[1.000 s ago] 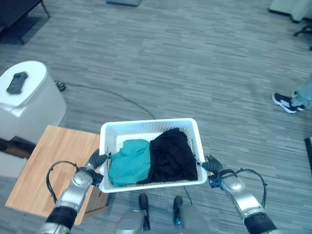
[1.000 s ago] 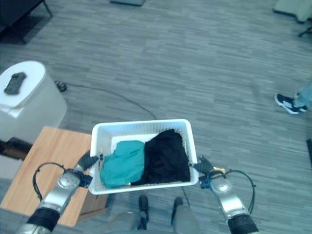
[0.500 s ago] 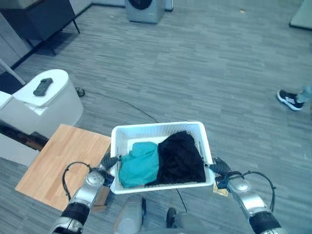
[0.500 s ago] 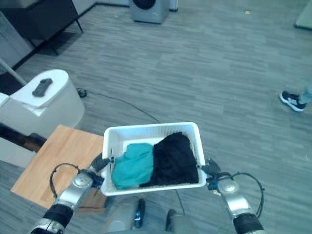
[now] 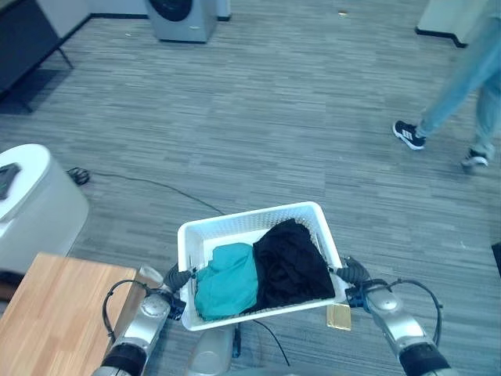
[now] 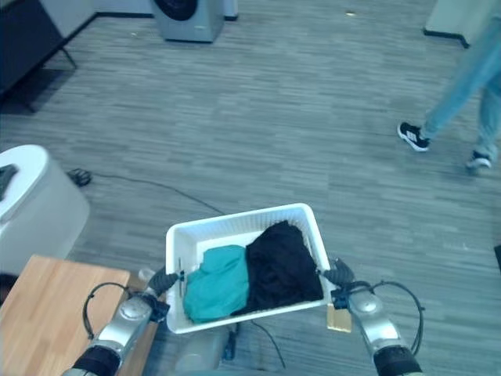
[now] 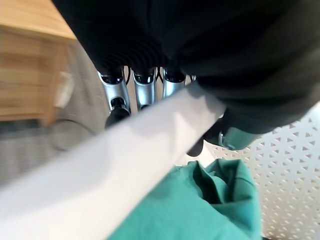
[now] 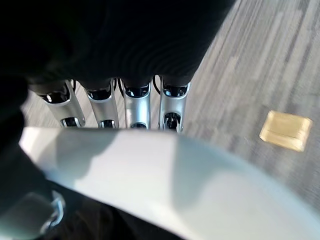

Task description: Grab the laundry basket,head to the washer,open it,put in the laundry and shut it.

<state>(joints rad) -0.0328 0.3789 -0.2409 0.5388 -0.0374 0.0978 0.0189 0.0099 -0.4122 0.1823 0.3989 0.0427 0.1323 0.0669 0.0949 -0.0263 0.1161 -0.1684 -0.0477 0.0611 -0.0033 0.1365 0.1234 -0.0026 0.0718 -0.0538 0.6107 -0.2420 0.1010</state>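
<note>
- Laundry basket (image 5: 202, 236) carried in front of the body above the grey floor (image 5: 297, 117), white perforated plastic, teal garment (image 5: 227, 280) and black garment (image 5: 291, 262) lying inside.
- Left hand (image 5: 174, 279) curled under the basket's left rim, thumb over it; right hand (image 5: 352, 274) wrapped the same way round the right rim.
- Probably light and fairly stiff, though thin rims may flex; best held at both short-side rims and kept level, since the soft clothes could slide.
- Against the picture one second back: whole view swung round, washer (image 5: 178, 16) shifted toward upper left, wooden table (image 5: 47, 321) and white bin (image 5: 31, 211) shifted left, a person's legs (image 5: 462, 86) stepping in at upper right; grip on basket unchanged.
</note>
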